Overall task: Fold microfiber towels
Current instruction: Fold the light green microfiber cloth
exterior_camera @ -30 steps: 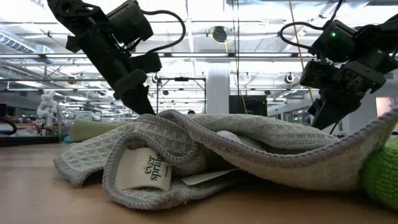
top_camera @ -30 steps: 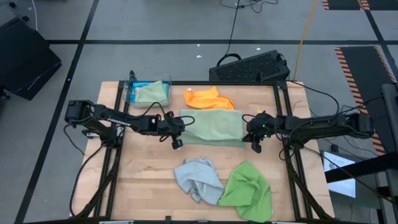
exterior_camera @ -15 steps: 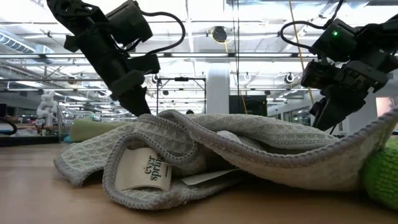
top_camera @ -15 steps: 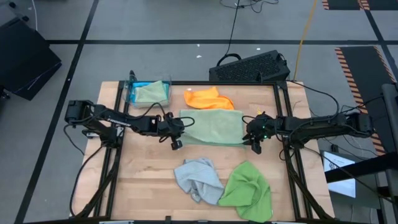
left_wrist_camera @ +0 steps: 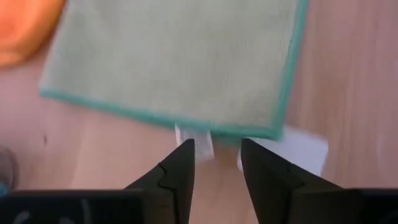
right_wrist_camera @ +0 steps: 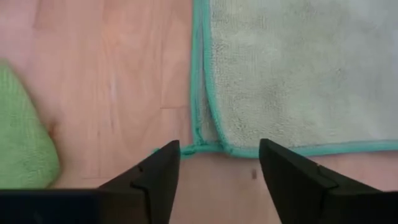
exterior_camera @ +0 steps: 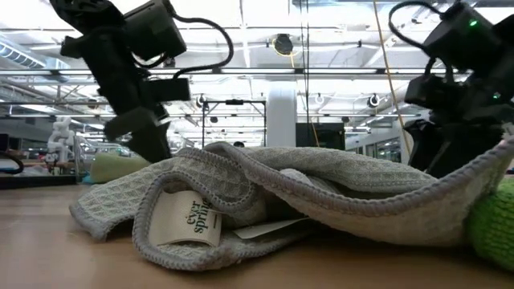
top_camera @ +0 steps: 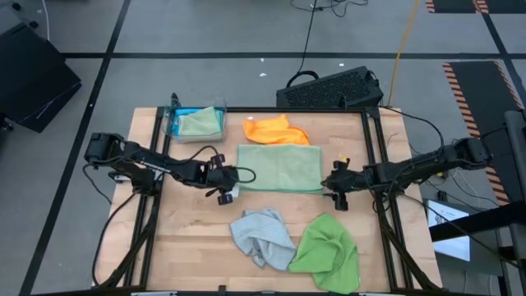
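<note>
Sage green towel (top_camera: 279, 168) lies flat and folded at the table's (top_camera: 197, 222) centre, teal edging showing. Left gripper (top_camera: 223, 187) sits at its nine o'clock corner, fingers parted, holding nothing. Right gripper (top_camera: 335, 186) sits at three o'clock, jaws apart and empty. Orange towel (top_camera: 275, 130) at twelve, grey towel (top_camera: 261, 235) and bright green towel (top_camera: 327, 250) at six.

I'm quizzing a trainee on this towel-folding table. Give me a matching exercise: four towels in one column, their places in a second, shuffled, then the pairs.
Towels:
1. orange towel
2. pale sage towel
3. light grey towel
4. bright green towel

Places:
A. crumpled at the near edge, right of the grey one
B. flat in the middle, between both tools
C. crumpled at the near edge, centre
D. at the far edge, just behind the flat towel

Pairs: 1-D, 2-B, 3-C, 4-A
</note>
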### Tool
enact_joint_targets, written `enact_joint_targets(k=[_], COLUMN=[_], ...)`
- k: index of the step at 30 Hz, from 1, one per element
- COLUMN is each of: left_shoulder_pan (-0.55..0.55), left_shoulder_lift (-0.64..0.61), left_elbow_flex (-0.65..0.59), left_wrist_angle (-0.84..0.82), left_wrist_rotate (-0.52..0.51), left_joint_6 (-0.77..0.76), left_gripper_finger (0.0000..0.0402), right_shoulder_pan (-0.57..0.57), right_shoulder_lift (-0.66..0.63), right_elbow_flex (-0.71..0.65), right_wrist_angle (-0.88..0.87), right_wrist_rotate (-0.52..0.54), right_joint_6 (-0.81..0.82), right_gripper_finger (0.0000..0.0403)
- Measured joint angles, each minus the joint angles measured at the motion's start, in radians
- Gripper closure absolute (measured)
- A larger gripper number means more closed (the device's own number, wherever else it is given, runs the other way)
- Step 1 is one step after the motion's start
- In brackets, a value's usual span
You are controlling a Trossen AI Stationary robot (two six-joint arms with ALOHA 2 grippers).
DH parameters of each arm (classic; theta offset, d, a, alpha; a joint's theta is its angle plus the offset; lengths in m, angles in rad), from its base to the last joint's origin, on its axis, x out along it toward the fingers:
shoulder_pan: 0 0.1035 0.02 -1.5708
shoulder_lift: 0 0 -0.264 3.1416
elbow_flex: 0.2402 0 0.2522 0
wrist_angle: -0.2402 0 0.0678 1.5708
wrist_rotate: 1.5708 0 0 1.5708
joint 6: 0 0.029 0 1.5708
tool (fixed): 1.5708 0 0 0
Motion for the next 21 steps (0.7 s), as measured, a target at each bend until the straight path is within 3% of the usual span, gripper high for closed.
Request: enact_joint_targets(k=[6, 15, 21], left_shoulder_pan=[-0.029, -0.09, -0.11], left_shoulder_lift=[0.0, 0.0, 0.0], left_elbow_flex=[0.0, 0.0, 0.0], left_wrist_angle=[-0.05, -0.051, -0.048], left_wrist_rotate=[-0.045, -0.047, -0.084], left_joint_6=[-0.057, -0.086, -0.107], left_gripper_finger=[0.0268, 0.0268, 0.0268], right_shoulder_pan=[0.062, 0.117, 0.146], right_shoulder_lift=[0.0, 0.002, 0.094], right_elbow_flex=[0.0, 0.0, -0.001], right_wrist_angle=[-0.016, -0.064, -0.017], right_wrist_rotate=[0.123, 0.157, 0.234], right_joint_6=[-0.005, -0.041, -0.065], right_gripper_finger=[0.0166, 0.0196, 0.018])
